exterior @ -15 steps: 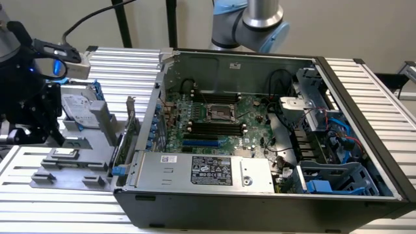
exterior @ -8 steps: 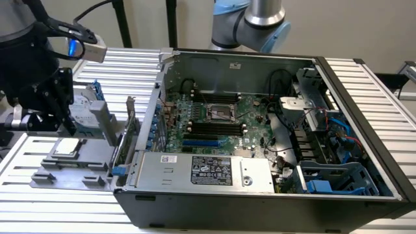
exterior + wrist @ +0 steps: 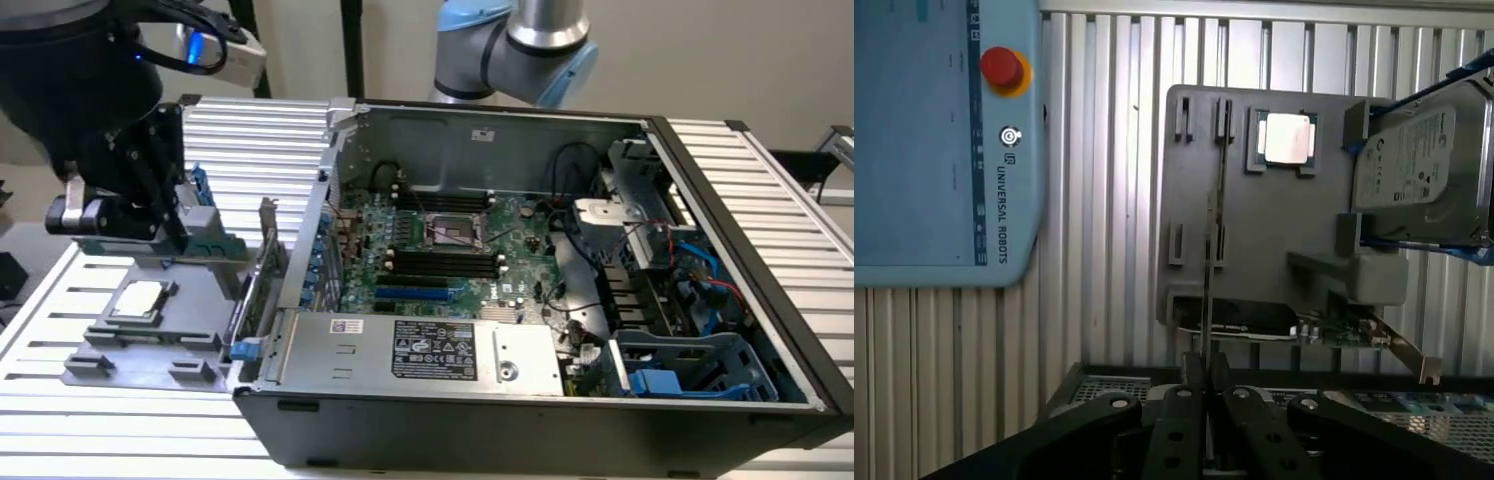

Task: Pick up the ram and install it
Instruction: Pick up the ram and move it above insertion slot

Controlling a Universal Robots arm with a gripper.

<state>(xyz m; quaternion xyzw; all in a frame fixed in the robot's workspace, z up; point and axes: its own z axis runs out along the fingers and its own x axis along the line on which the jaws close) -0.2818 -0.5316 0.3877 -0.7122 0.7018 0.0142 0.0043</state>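
Note:
The ram [image 3: 1207,270] shows edge-on as a thin dark stick running out from between my black fingers [image 3: 1182,400]. My gripper [image 3: 1206,366] is shut on its near end. It hangs well above the grey parts tray [image 3: 1254,230], beside the tray's narrow slot. In the exterior view my gripper [image 3: 163,200] sits over the tray [image 3: 174,320] at that view's left, outside the open computer case [image 3: 534,400]. The motherboard's black memory slots [image 3: 441,262] lie in the middle of the case.
The tray holds a silver processor [image 3: 1286,137], a hard drive in a blue caddy [image 3: 1419,170] and an upright card with a metal bracket [image 3: 1344,333]. A blue teach pendant [image 3: 944,140] lies beside it. Another arm [image 3: 521,45] stands behind the case.

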